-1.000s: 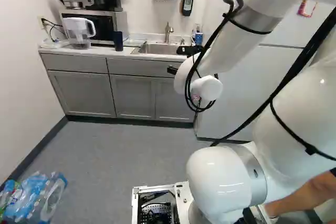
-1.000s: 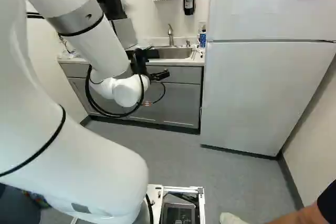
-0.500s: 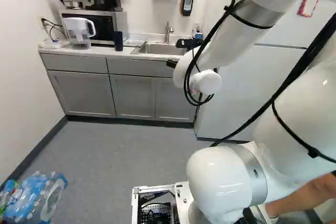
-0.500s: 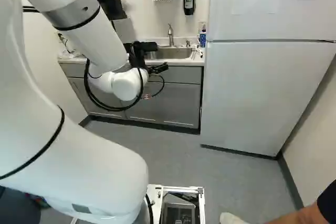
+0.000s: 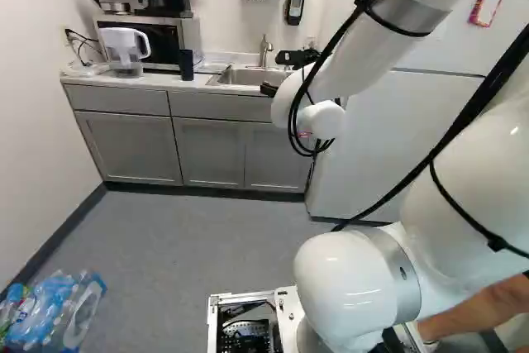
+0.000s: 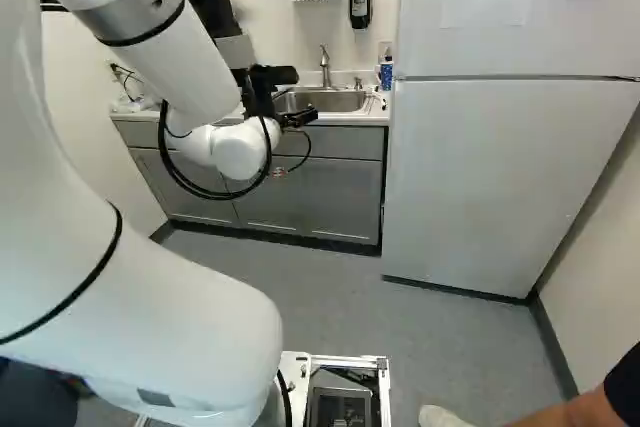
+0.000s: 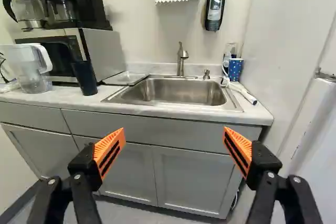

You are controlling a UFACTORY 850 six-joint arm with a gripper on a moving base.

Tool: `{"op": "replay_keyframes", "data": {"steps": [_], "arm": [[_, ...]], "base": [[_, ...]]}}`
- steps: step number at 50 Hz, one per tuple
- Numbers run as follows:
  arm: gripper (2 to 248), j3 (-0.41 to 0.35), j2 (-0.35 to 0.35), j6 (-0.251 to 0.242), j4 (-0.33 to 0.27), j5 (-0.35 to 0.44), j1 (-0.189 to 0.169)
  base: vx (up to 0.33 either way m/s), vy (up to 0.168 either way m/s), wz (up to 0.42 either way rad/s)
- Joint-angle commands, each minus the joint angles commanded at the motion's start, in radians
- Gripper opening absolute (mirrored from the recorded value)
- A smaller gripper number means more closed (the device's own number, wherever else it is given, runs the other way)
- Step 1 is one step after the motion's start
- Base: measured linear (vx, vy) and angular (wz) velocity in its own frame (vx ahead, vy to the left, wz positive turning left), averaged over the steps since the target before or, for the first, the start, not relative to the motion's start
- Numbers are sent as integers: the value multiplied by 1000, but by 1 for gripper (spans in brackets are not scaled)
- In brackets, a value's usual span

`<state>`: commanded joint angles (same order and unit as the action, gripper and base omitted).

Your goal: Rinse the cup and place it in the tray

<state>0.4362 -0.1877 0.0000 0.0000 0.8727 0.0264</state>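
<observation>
In the right base view my gripper point(image 6: 298, 119) is in front of the sink cabinets, near counter height. The wrist view shows the gripper point(image 7: 173, 142) open, its orange-padded fingers wide apart with nothing between them. Ahead, beyond the fingers, are the counter and the steel sink point(image 7: 173, 92) with its faucet point(image 7: 181, 59). A dark blue cup point(image 7: 85, 77) stands upright on the counter beside the microwave. Between it and the sink lies a shallow tray point(image 7: 126, 78). A blue dotted cup point(image 7: 235, 70) stands at the sink's other side, against the wall.
A clear pitcher point(image 7: 32, 66) stands beside the microwave point(image 7: 63, 51), which carries a coffee maker point(image 7: 76, 3). A brush-like white item point(image 7: 242, 93) lies by the sink. The fridge point(image 6: 480, 177) stands right of the counter. Wrapped bottles point(image 5: 54, 312) lie on the floor.
My arm has raised the gripper from lower before the cabinets to about counter height, with a slight shift leftward in both base views. The base has stayed in place.
</observation>
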Motion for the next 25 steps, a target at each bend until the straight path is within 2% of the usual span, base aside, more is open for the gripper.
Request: {"op": "replay_keyframes", "data": {"steps": [25], "arm": [[247, 46, -12, 0, 0, -16, 4]], "base": [[0, 0, 0]]}}
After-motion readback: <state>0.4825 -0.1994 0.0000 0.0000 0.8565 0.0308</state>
